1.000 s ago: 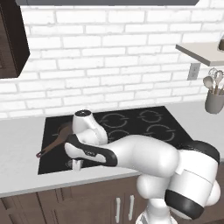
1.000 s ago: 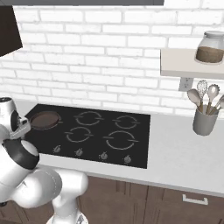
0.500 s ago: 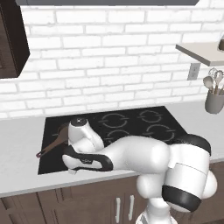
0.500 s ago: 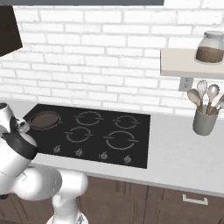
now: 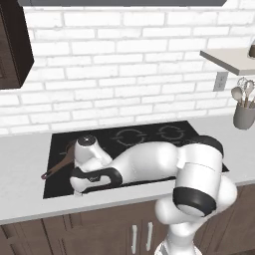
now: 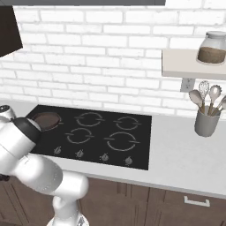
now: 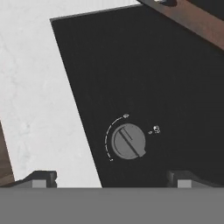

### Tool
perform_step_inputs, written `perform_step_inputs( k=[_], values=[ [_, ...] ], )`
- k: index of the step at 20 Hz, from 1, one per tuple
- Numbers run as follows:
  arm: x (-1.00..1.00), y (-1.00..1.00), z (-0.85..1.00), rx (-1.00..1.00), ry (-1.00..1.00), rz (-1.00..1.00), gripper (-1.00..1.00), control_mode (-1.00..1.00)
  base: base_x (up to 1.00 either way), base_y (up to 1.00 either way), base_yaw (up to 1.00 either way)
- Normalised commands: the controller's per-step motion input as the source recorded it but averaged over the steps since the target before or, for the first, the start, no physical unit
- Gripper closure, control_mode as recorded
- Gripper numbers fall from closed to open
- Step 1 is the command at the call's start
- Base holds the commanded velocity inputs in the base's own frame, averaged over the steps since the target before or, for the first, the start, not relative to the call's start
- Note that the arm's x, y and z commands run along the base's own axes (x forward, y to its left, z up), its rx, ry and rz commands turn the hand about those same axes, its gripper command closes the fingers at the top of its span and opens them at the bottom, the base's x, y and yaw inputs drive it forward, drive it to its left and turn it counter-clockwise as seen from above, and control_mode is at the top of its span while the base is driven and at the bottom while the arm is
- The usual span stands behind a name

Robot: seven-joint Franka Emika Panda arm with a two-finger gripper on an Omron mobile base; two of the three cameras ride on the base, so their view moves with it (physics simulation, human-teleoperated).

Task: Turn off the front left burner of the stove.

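Observation:
The stove (image 6: 132, 148) is a black glass cooktop set in the grey counter. A brown pan (image 6: 46, 119) sits at its left end. In the hand view a round grey knob (image 7: 128, 141) with a raised ridge and a dial arc sits on the black glass (image 7: 153, 74) near the stove's corner. My gripper (image 7: 113, 179) is open just above it, with one dark fingertip (image 7: 41, 178) over the counter and the other (image 7: 183, 178) over the glass. The knob lies between them, untouched. My wrist (image 5: 92, 177) hangs low over the stove's front left corner.
The pan's brown handle (image 5: 57, 168) points toward the front left, close by my hand, and crosses the hand view (image 7: 192, 19). Four more knobs (image 6: 104, 156) line the stove's front edge. A grey utensil holder (image 6: 206, 121) and a shelf with a jar (image 6: 212, 47) are at the right.
My arm has swung down and forward, lowering the hand to the stove's front left corner. The pan and stove have not moved.

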Motion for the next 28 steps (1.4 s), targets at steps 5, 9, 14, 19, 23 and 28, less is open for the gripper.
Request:
perform_step_inputs(
  k=[5, 9, 14, 19, 23, 28],
  values=[
    [0.18, 0.16, -0.12, 0.00, 0.00, 0.00, -1.00, -1.00, 0.00, 0.00, 0.00],
    [0.00, 0.13, -0.19, 0.00, 0.00, 0.00, -1.00, -1.00, 0.00, 0.00, 0.00],
    [0.00, 0.09, -0.17, 0.00, 0.01, 0.01, -1.00, -1.00, 0.00, 0.00, 0.00],
    [0.01, -0.02, -0.17, 0.00, 0.00, 0.00, -1.00, -1.00, 0.00, 0.00, 0.00],
    [0.13, -0.03, -0.15, 0.00, 0.00, 0.00, -1.00, -1.00, 0.00, 0.00, 0.00],
    [0.09, 0.00, -0.10, 0.00, 0.00, 0.00, -1.00, -1.00, 0.00, 0.00, 0.00]
  ],
)
